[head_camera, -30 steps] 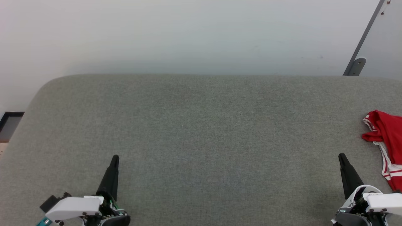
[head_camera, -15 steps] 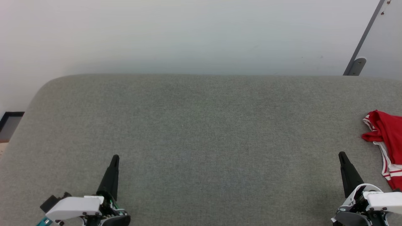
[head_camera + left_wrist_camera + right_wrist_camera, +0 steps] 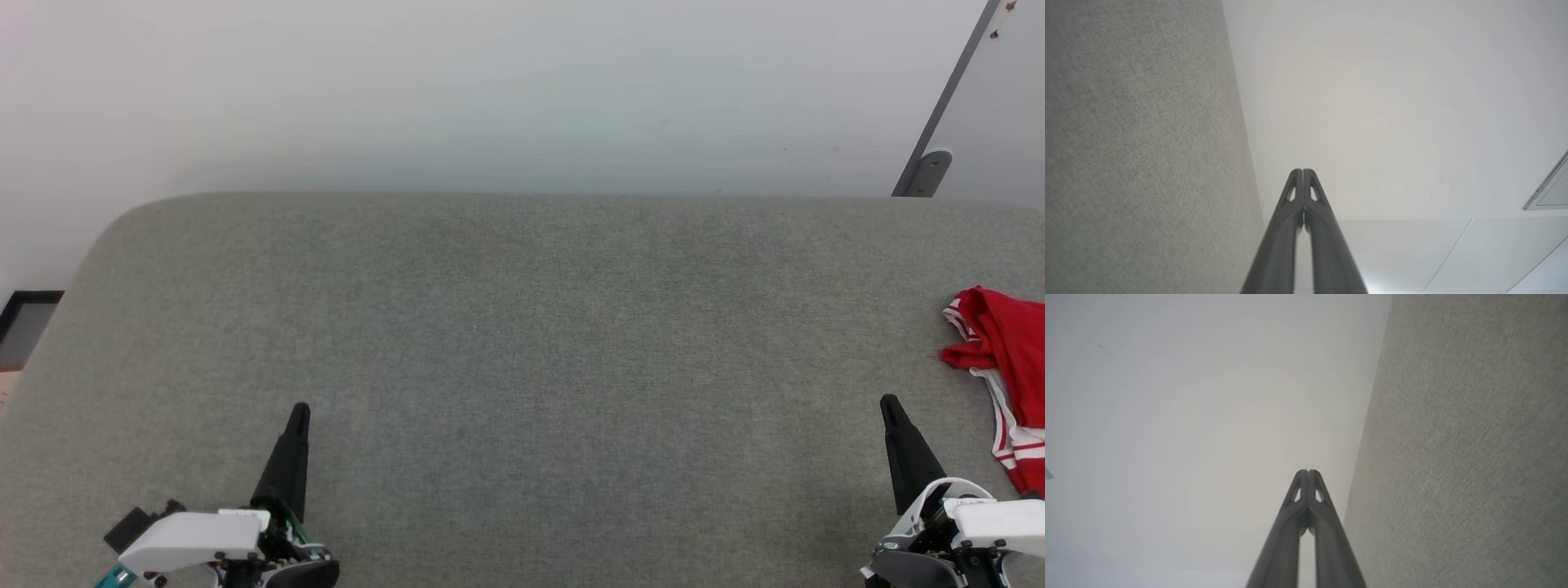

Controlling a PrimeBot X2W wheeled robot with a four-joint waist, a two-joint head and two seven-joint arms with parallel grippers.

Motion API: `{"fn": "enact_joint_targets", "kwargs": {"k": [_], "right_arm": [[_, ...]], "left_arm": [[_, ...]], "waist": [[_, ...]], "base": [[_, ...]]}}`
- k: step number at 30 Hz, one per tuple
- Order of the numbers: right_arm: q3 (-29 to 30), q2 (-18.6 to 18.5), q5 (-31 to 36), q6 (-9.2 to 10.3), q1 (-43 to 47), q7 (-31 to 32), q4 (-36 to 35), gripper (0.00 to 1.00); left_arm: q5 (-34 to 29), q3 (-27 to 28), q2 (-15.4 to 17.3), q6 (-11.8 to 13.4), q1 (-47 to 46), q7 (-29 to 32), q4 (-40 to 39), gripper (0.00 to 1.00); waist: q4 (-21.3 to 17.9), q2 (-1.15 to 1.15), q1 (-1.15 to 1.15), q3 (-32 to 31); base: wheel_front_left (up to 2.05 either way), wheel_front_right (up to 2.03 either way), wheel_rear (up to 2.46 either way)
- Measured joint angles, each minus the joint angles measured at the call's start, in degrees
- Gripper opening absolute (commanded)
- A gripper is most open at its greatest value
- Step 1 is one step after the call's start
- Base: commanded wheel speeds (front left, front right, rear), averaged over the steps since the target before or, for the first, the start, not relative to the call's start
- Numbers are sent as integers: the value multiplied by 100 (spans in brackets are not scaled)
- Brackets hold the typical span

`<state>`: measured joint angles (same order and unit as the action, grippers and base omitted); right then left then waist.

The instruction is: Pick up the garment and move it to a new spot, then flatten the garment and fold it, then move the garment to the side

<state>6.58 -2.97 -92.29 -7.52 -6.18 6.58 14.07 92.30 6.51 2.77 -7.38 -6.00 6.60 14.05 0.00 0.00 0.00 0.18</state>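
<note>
The garment (image 3: 1006,343), red cloth with red-and-white striped trim, lies bunched on the grey fabric surface (image 3: 522,351) at the far right of the head view, cut off by the frame's edge. My right gripper (image 3: 889,403) is shut at the lower right, its tip a short way left of the garment and not touching it. My left gripper (image 3: 300,410) is shut at the lower left, far from the garment. In each wrist view the fingers are pressed together with nothing between them: the left gripper (image 3: 1302,171) and the right gripper (image 3: 1308,472).
The grey surface has a rounded far-left corner (image 3: 122,220) and ends against a pale wall (image 3: 522,90). A grey slanted bar with a bracket (image 3: 931,167) stands at the back right. A dark-framed object (image 3: 24,314) sits beyond the left edge.
</note>
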Motion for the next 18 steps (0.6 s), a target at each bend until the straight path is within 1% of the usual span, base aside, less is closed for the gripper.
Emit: {"fn": "enact_joint_targets", "kwargs": {"k": [18], "right_arm": [[0, 1, 0, 0, 0, 0, 0, 0]], "left_arm": [[0, 0, -1, 0, -1, -1, 0, 0]], "waist": [[0, 0, 0, 0]], "base": [[0, 0, 0]]}}
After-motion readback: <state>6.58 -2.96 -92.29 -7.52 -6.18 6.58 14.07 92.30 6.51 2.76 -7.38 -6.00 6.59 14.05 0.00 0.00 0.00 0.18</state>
